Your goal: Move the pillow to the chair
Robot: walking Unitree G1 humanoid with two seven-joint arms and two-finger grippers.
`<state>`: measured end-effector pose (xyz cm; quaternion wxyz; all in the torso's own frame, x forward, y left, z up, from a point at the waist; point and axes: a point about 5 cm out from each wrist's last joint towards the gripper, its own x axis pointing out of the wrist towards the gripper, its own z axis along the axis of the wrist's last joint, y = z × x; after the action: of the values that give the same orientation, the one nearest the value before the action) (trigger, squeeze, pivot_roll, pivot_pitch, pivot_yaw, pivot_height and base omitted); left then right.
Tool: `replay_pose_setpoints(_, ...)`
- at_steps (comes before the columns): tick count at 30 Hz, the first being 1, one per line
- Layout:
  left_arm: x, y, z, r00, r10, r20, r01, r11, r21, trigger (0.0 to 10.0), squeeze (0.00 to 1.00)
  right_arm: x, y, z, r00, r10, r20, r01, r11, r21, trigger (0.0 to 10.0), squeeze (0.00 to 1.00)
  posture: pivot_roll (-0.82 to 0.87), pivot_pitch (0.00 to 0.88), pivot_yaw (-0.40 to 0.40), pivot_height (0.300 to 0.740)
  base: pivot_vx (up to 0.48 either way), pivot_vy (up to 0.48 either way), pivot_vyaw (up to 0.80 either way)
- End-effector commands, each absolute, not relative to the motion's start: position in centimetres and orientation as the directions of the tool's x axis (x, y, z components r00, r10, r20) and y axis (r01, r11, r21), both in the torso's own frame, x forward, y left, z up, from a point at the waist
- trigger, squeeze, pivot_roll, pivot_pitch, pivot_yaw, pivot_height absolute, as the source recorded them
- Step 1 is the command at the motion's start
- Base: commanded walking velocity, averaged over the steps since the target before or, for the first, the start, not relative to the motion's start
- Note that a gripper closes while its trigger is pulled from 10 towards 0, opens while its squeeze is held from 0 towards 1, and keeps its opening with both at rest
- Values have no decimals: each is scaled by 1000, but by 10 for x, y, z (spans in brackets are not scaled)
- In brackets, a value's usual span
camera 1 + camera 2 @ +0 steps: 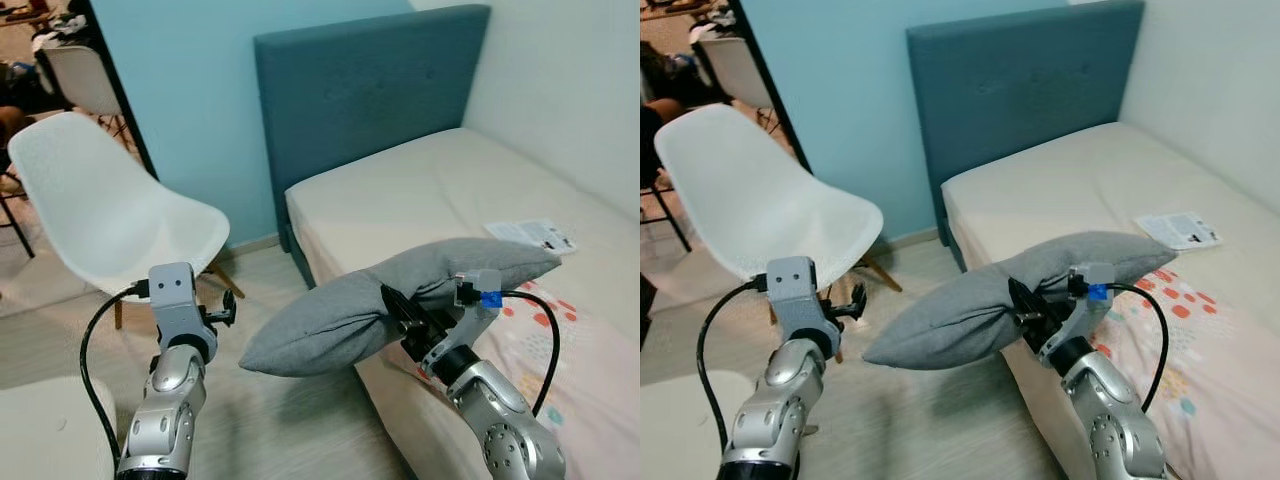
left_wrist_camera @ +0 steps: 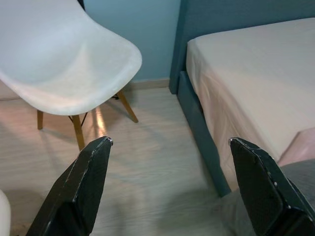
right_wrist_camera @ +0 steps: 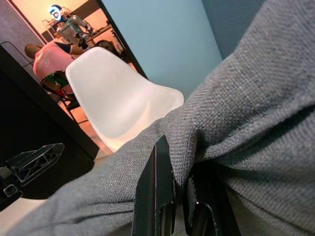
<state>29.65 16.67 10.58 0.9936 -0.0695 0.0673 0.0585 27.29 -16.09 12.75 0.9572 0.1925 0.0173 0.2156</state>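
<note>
Midway, by your pictures: one grey pillow [image 1: 400,300] hangs lower centre of the left eye view, pinched at its middle by the right gripper [image 1: 404,311], whose fingers are clamped tight into a fold of the fabric. Its near end juts out over the floor, its far end lies above the bed [image 1: 440,190] edge. You have the lift done; the carry and the set-down remain. One white chair [image 1: 110,205] waits at the left of frame, seat bare. The left gripper [image 2: 170,189] hovers lower left, fingers spread wide, holding nothing. One leaflet [image 1: 530,235] lies on the mattress at right.
</note>
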Motion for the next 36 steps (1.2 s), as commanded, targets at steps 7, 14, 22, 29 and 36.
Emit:
replay_pose_setpoints(7,297,167,101,983,90,-162,-108,989,-105,10000,0,275,-158,139,893,433,122,-447,823,350,10000,0,-65,11,12,740,0,0,550)
replay_pose_setpoints(14,297,166,101,984,77,-161,-93,991,-96,10000,0,275,-158,139,893,432,125,-447,823,350,10000,0,-65,14,13,740,0,0,553)
replay_pose_setpoints(22,297,165,103,985,76,-158,-92,991,-94,10000,0,275,-158,140,893,432,126,-447,823,351,10000,0,-65,17,12,740,0,-284,553)
replay_pose_setpoints(29,297,165,103,985,78,-157,-94,990,-101,10000,0,275,-158,140,893,432,127,-448,822,352,10000,0,-64,20,13,740,0,0,550)
replay_pose_setpoints(36,298,165,103,985,77,-157,-94,990,-101,10000,0,275,-158,141,892,433,128,-449,822,351,10000,0,-64,21,12,740,0,0,552)
